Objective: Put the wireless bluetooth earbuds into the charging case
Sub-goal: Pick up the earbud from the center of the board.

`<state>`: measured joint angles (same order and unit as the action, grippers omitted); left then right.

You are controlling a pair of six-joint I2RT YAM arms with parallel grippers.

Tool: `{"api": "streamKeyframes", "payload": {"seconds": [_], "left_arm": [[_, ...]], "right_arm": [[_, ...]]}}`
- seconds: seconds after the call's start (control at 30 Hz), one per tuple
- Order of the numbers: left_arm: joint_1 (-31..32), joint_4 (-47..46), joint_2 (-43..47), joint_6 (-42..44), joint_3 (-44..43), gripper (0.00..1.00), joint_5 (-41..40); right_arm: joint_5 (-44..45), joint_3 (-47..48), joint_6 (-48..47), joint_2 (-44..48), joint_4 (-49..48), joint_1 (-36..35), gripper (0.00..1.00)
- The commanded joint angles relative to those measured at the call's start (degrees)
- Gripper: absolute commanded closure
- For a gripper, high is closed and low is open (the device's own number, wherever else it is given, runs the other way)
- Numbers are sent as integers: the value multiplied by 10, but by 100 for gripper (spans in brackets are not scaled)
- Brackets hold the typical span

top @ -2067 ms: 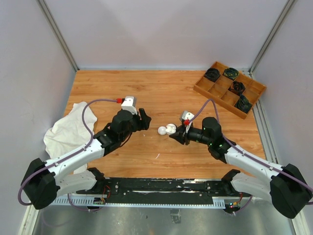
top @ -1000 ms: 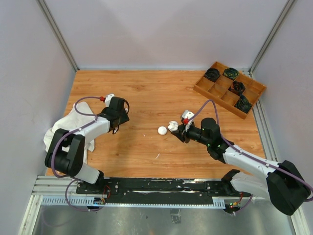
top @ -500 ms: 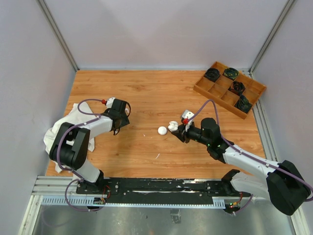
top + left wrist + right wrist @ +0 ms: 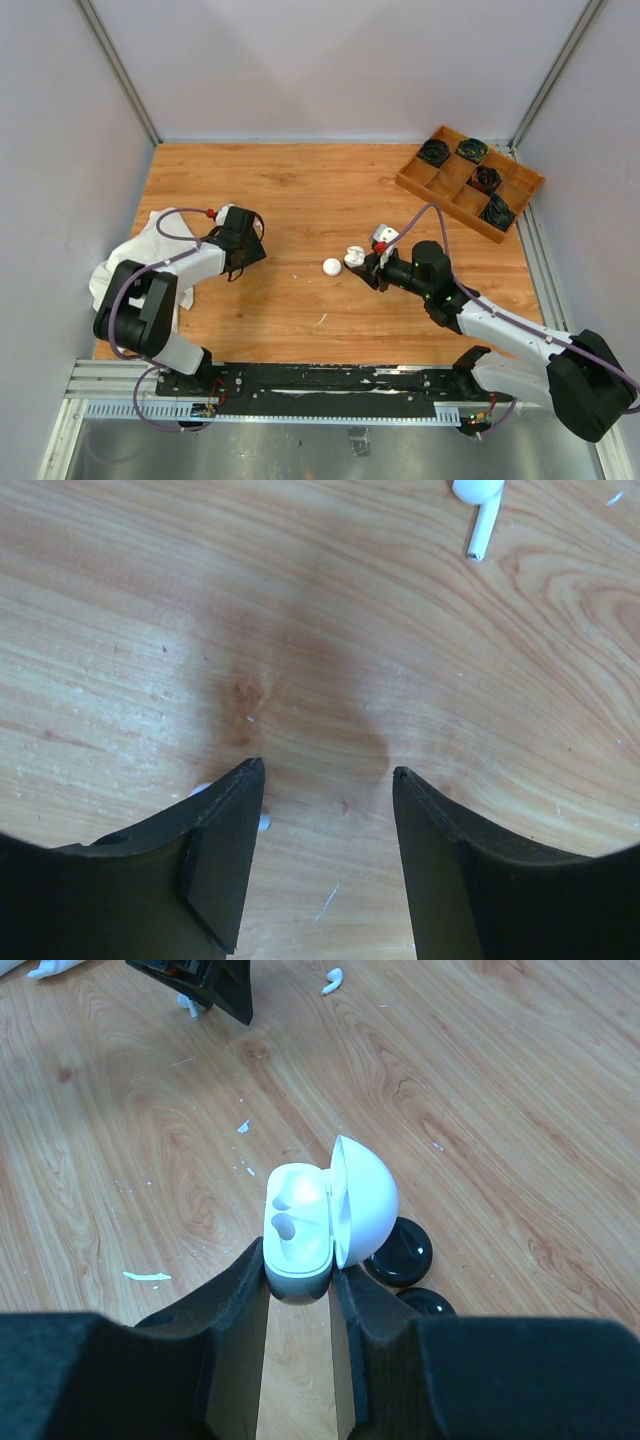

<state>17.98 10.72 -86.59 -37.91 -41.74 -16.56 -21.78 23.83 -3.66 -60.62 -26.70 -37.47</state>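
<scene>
My right gripper (image 4: 300, 1272) is shut on the base of an open white charging case (image 4: 298, 1222). Its domed lid (image 4: 366, 1198) is swung to the right and both sockets are empty. In the top view this gripper (image 4: 362, 264) holds the case (image 4: 353, 257) near the table's middle. My left gripper (image 4: 325, 772) is open and empty, low over bare wood, at the left (image 4: 243, 250). One white earbud (image 4: 478, 502) lies ahead of it and also shows in the right wrist view (image 4: 332, 980). Another small white piece (image 4: 203, 789) peeks out beside its left finger, mostly hidden.
A white puck (image 4: 332, 266) lies just left of the held case. Two black pucks (image 4: 400, 1255) lie on the wood under the lid. A white cloth (image 4: 130, 265) lies at the left edge. A wooden tray (image 4: 470, 180) with black items stands at the back right.
My left arm has drawn back from the table's middle to the left, near the cloth. My right gripper still grips the case and has barely moved.
</scene>
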Motion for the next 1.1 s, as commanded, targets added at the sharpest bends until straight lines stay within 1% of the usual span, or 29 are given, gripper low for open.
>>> {"api": "streamKeyframes", "payload": {"seconds": [0.0, 0.23, 0.43, 0.57, 0.63, 0.83, 1.07], "left_arm": [[-3, 49, 21, -17, 26, 40, 32], [-3, 64, 52, -23, 38, 39, 32], [-3, 92, 94, -12, 9, 39, 36], [-4, 121, 106, 7, -12, 40, 8], [-8, 132, 103, 19, -17, 41, -5], [-41, 149, 73, 58, -34, 44, 12], [-70, 138, 23, 69, -47, 46, 40]], "right_arm": [[9, -7, -11, 12, -10, 7, 99], [9, -6, -11, 11, -10, 6, 99], [11, -6, -12, 9, -9, 7, 99], [11, -6, -12, 10, -9, 7, 99], [11, -6, -12, 10, -9, 7, 99], [10, -6, -13, 11, -9, 7, 99], [7, -6, -12, 12, -9, 7, 99]]}}
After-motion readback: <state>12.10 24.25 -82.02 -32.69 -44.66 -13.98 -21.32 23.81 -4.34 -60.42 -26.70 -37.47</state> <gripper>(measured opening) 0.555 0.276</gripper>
